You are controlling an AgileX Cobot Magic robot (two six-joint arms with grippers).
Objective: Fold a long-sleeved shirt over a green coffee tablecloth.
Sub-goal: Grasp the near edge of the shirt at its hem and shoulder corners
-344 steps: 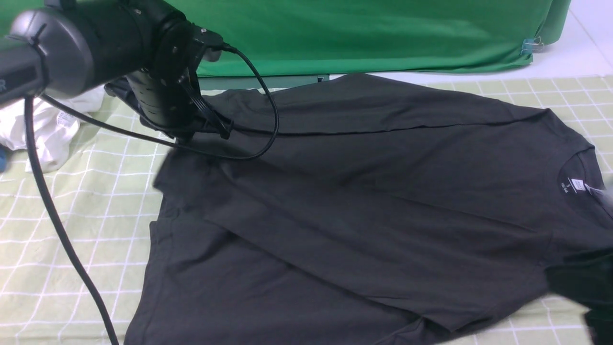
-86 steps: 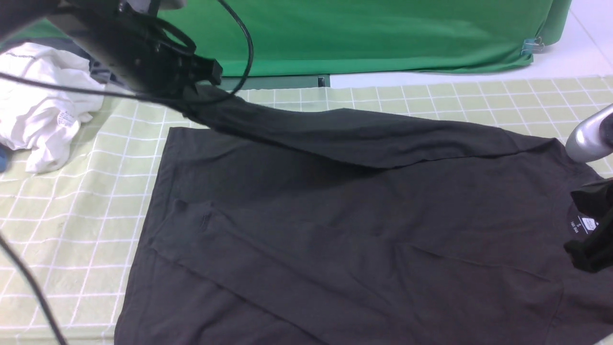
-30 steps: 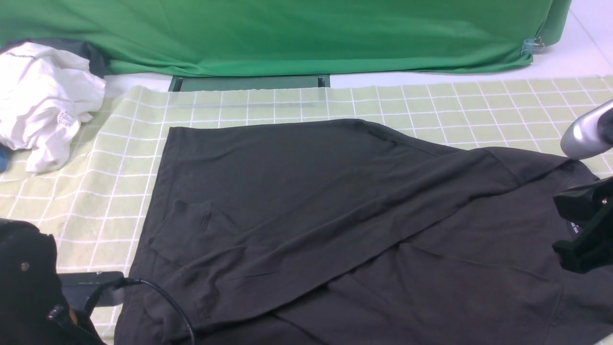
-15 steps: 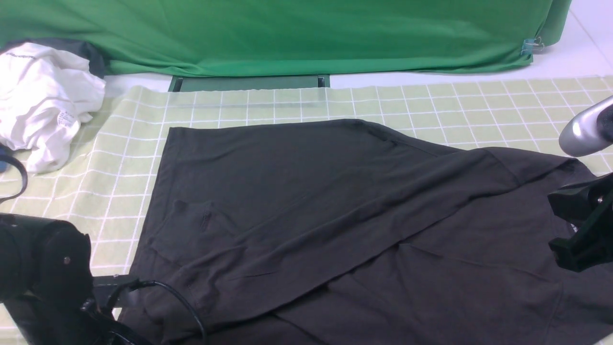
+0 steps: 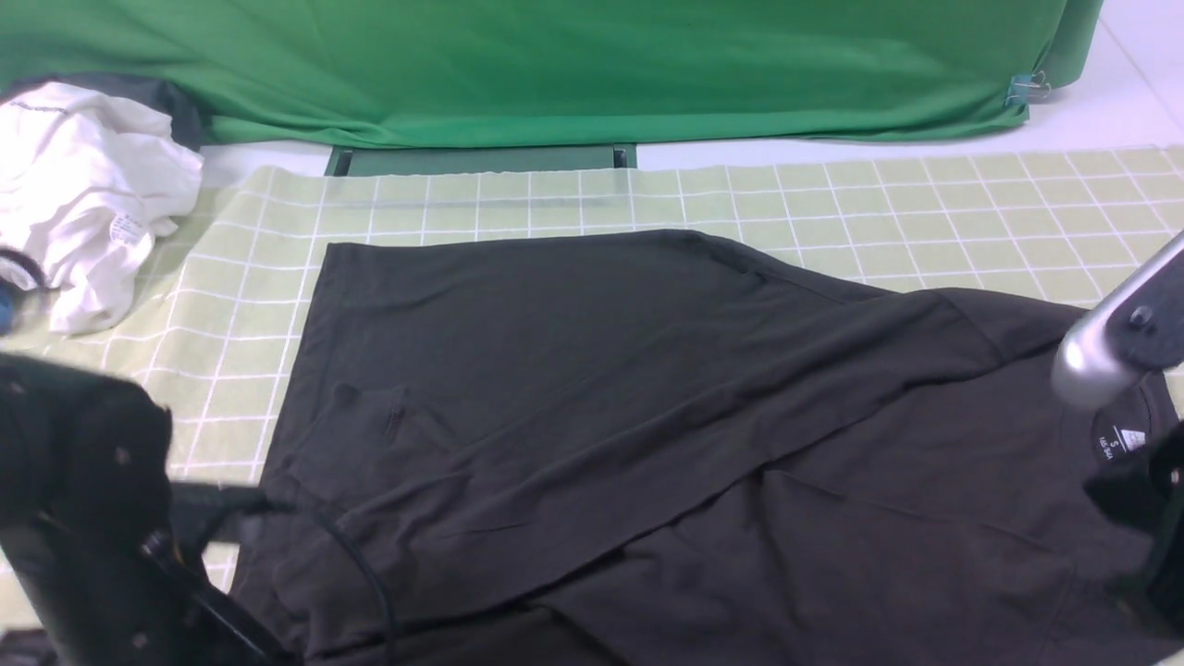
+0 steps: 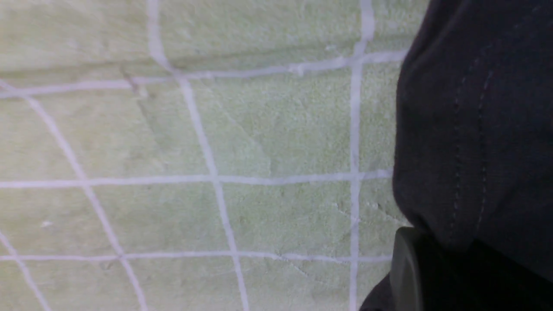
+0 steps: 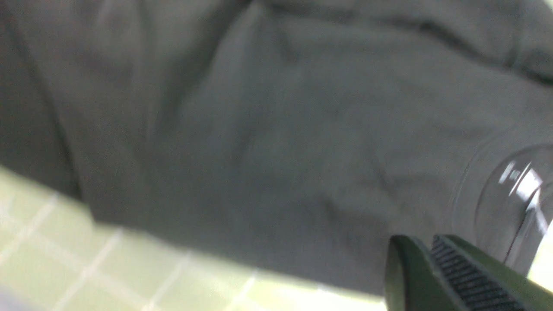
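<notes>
Front view gives us the crumpled white garment point(image 5: 83, 185) far beyond the left tool point(image 5: 245, 504). That tool is closed at the near left corner of the long-sleeved shirt point(image 5: 647, 416). In the left wrist view its finger point(image 6: 406, 268) touches the stitched hem, and we cannot tell whether cloth is pinched. The shirt lies flat on the green coffee tablecloth point(image 5: 213, 305), between both tools, one sleeve folded across the body. Beside the white neck label point(image 5: 1124, 437) the right tool point(image 7: 421, 248) hangs over the fabric, its fingers narrow, almost together.
</notes>
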